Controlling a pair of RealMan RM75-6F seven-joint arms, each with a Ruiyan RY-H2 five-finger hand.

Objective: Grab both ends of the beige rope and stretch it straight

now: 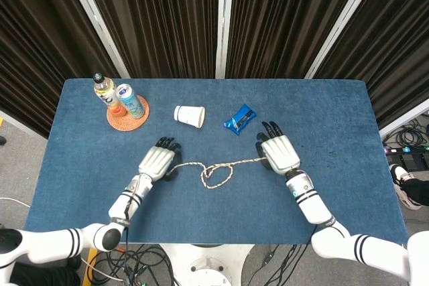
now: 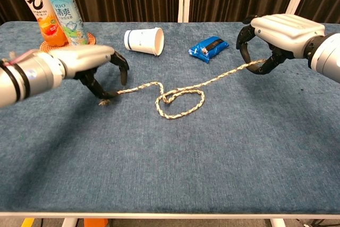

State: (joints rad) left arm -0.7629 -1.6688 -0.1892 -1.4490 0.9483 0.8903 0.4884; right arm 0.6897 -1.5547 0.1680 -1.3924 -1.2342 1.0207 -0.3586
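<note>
The beige rope (image 1: 214, 173) (image 2: 178, 99) lies on the blue table with a knotted loop in its middle. My right hand (image 1: 280, 154) (image 2: 279, 30) holds the rope's right end between thumb and curled fingers, lifted a little off the cloth. Hovering over the frayed left end is my left hand (image 1: 156, 163) (image 2: 87, 62). Its fingers arch around that end, thumb tip close to it. The frayed end still lies flat on the table and is not pinched.
A white paper cup (image 1: 189, 114) (image 2: 143, 41) lies on its side behind the rope, with a blue snack packet (image 1: 240, 118) (image 2: 208, 48) to its right. A bottle (image 1: 104, 92) (image 2: 36, 6) and a can (image 1: 129, 100) (image 2: 66, 17) stand on a woven coaster at the back left.
</note>
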